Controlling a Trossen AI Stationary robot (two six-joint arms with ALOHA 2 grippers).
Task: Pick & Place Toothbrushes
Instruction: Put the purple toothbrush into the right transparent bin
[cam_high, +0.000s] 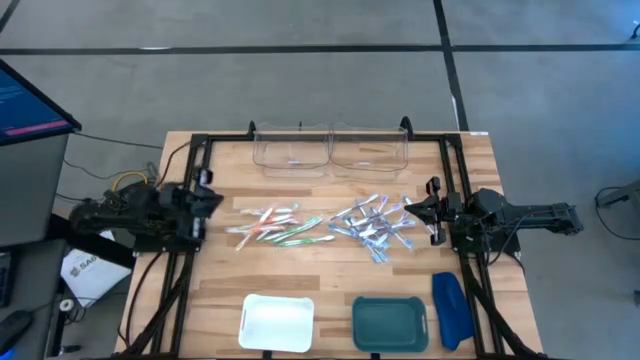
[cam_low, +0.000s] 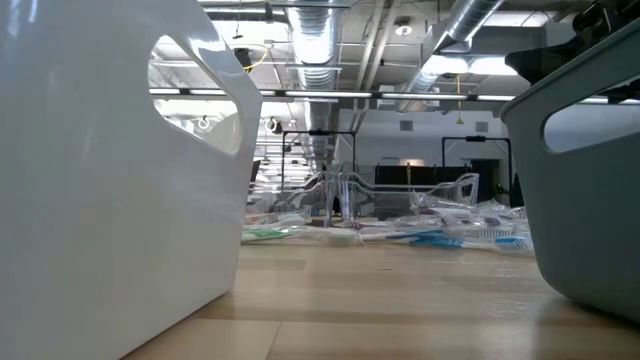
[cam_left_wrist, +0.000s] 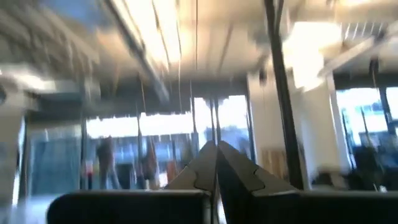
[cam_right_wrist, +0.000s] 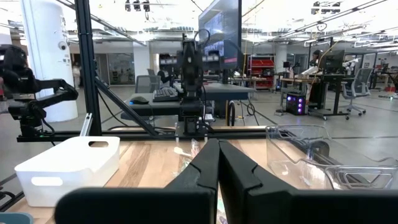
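You have the right arm parked at the table's side and the left arm moving. The left gripper (cam_high: 215, 198) is at the left edge, fingers pressed together and holding nothing. The right gripper (cam_high: 412, 208) sits at the right edge, fingers also together and empty, just beside the wrapped pile. The toothbrushes (cam_high: 325, 224) lie mid-table in two heaps, coloured ones left, clear-wrapped ones right. Two clear bins (cam_high: 331, 150) stand far; a white tray (cam_high: 277, 322) and teal tray (cam_high: 390, 324) near.

The table (cam_high: 330, 275) is pale, matt wood in glued strips. The two bins (cam_high: 330, 150) at its far edge are clear glossy plastic, and the white tray (cam_high: 277, 322) is smooth plastic. Some toothbrushes (cam_high: 375, 225) lie in shiny clear wrapping.
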